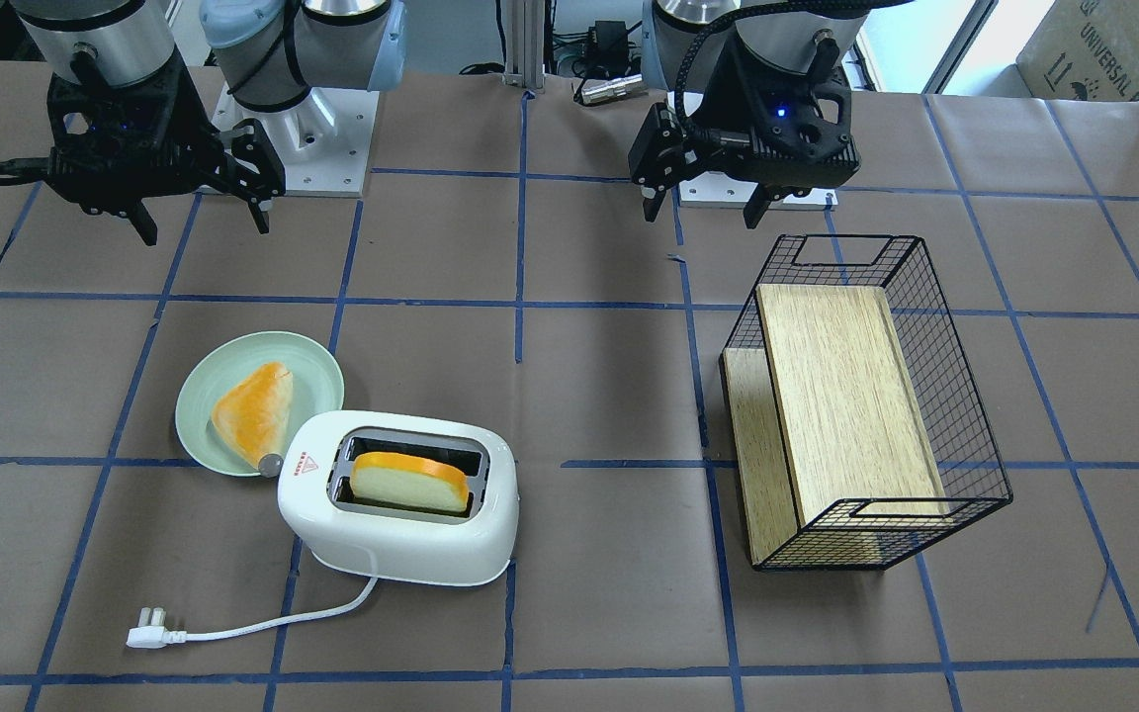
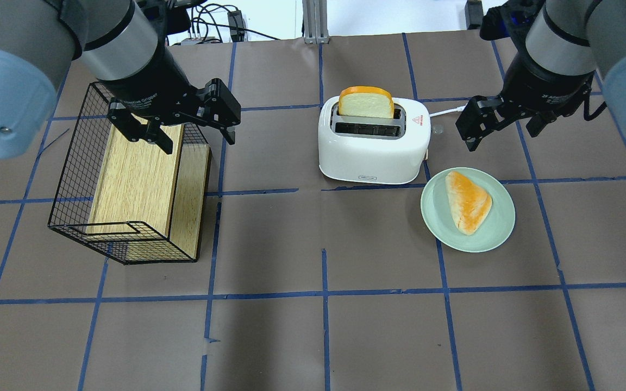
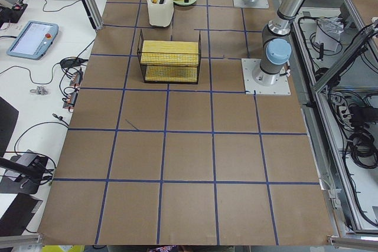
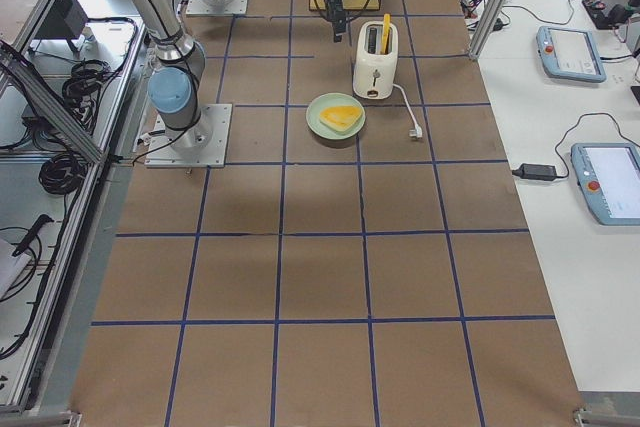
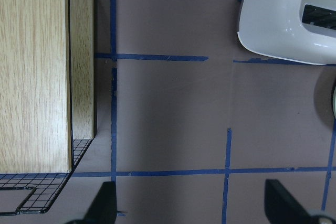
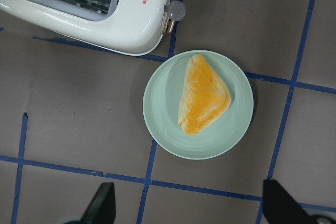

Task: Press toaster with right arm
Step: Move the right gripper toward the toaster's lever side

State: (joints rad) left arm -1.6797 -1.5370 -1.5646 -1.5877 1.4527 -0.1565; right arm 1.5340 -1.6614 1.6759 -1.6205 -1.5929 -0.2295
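The white two-slot toaster (image 1: 401, 539) stands on the table with a bread slice (image 1: 409, 480) upright in one slot; it also shows in the overhead view (image 2: 373, 157) and the right wrist view (image 6: 79, 19). Its grey knob (image 6: 175, 10) sticks out of the end that faces the plate. My right gripper (image 2: 500, 136) is open and empty. It hovers above the table beside that end, over the plate, apart from the toaster. My left gripper (image 2: 200, 142) is open and empty, above the wire basket's edge.
A pale-green plate (image 2: 503, 228) with a triangular pastry (image 2: 468, 201) lies next to the toaster's knob end. A black wire basket (image 2: 68, 179) holding a wooden board (image 2: 128, 179) lies on the left side. The white cord and plug (image 1: 149, 631) trail behind the toaster.
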